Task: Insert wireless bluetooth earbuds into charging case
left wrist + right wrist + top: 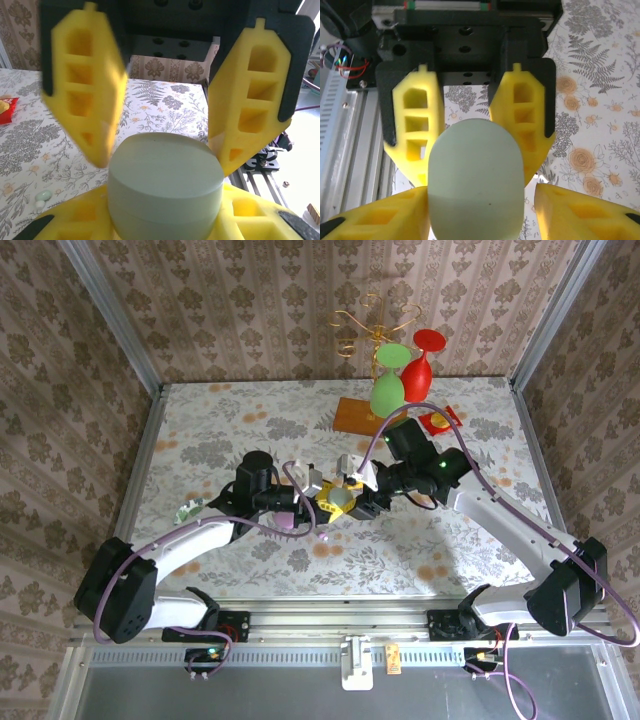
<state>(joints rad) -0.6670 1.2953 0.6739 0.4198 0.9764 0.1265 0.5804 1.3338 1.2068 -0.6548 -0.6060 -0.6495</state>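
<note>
Mid-table, L jaws pinch pale green oval case [165, 185]; R jaws spread round it

- No text, brand or number could be read anywhere
- The small orange sticker [393, 659] on the front rail [300, 620] was too small to make out

Saw a floral-print table cover [250, 420] running back to walls of patterned wallpaper [250, 310]. Found a gold wire rack [375, 318] at the far side, above an orange-brown wooden base [352, 416]. Noted a green goblet [388, 392] and a red goblet [420, 370] side by side there, feet uppermost in the top view. Spotted a red packet [438, 421] lying flat just right of the base. Marked a metal rail [300, 620] along the near edge.
</note>
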